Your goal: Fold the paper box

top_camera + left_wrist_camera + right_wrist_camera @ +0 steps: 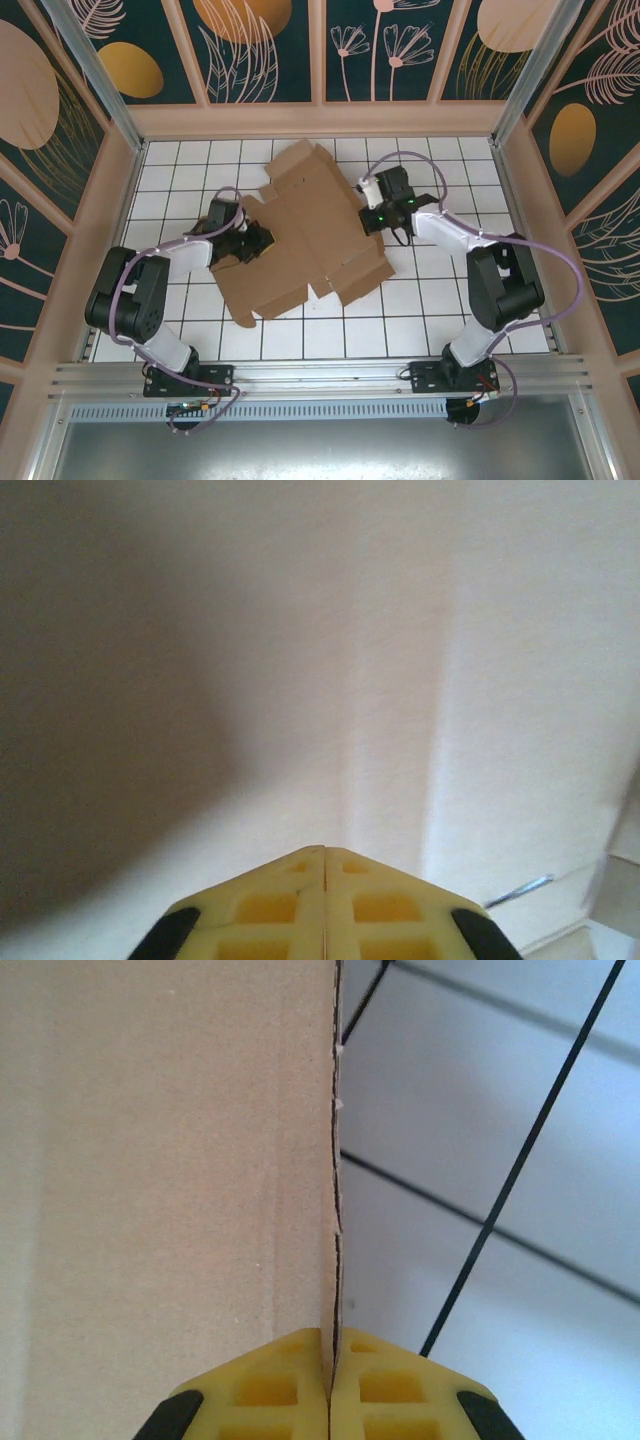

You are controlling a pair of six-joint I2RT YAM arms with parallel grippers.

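Between the shut fingertips of the right gripper [330, 1338] stands an edge of the paper box [170, 1160] — likely light, stiff, best pinched at flap edges — with the left gripper [325, 852] fingers-together just before a panel.

The paper box [420, 680] looms blurred, edges cropped.

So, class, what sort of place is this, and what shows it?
Probably a robot test cell: a left arm and right arm bolted at a metal rail, a white tiled tabletop, and patterned wall panels enclosing it.
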